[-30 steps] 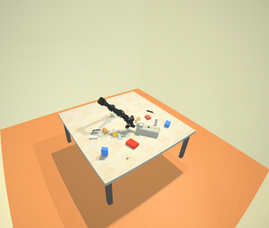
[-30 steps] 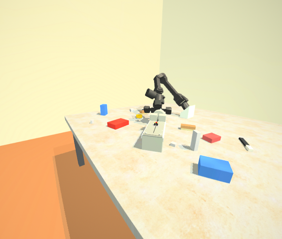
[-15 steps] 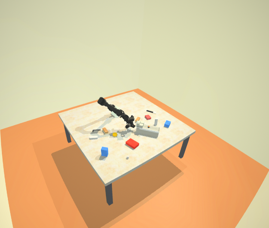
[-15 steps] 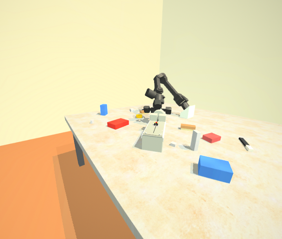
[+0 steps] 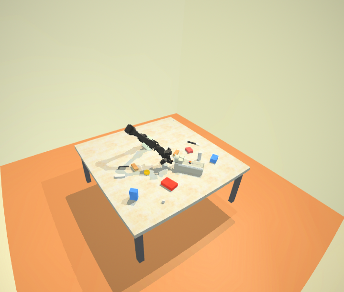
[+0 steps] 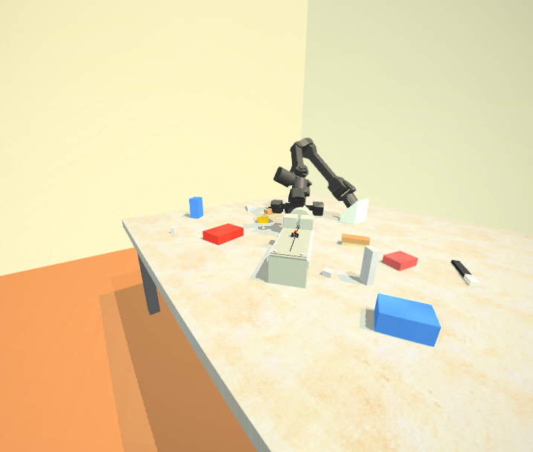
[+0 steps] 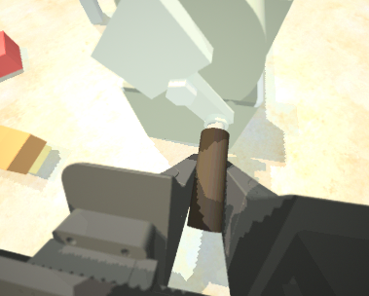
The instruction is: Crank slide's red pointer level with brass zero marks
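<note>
We see the pale grey-green machine standing on the mottled desk, with the black arm reaching to its crank end. Our end effector is grasping the brown handle, one finger on either side; its fingertips are hidden behind the machine in the exterior view. The handle joins the pale crank arm at the machine's end, and we can see the handle's far end sticking out between the fingers in the wrist view. On top of the machine, the small red pointer sits at the slot, but we cannot tell whether it is level with the brass zero marks, which are too small to make out. The handle has not been let go. In the exterior view, we find the bright red block left of the machine, with the yellow piece also to its left, farther back. Right of the machine are the upright grey block, the orange block and the duller red block.
</note>
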`<state>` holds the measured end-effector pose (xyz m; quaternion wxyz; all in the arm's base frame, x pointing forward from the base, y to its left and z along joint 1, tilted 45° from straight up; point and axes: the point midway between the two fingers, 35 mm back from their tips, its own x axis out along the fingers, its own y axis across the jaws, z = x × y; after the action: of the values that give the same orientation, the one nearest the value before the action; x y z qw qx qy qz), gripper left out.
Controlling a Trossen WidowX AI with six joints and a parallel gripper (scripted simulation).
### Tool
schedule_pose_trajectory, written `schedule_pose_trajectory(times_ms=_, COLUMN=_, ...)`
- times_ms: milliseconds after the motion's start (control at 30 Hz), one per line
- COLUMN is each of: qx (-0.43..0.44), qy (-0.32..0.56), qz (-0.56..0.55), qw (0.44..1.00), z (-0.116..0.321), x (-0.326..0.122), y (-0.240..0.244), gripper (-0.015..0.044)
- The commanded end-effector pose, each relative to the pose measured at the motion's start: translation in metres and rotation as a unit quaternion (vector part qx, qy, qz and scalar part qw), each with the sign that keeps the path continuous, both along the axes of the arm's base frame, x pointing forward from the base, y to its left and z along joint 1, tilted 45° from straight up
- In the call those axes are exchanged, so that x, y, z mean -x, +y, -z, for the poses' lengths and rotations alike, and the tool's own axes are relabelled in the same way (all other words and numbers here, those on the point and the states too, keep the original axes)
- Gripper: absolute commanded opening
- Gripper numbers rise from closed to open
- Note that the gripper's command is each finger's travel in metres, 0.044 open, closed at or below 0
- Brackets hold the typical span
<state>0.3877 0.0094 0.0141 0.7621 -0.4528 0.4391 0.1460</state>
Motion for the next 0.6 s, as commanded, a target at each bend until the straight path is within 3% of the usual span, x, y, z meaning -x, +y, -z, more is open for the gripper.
schedule_pose_trajectory(times_ms=0, qx=0.001, qy=-0.011, qz=0.000, qw=1.000, z=-0.0086, x=-0.0037, y=0.0007, gripper=0.0000)
schedule_pose_trajectory(times_ms=567, qx=0.001, qy=-0.011, qz=0.000, qw=1.000, z=-0.0113, x=-0.0043, y=0.0018, gripper=0.0000)
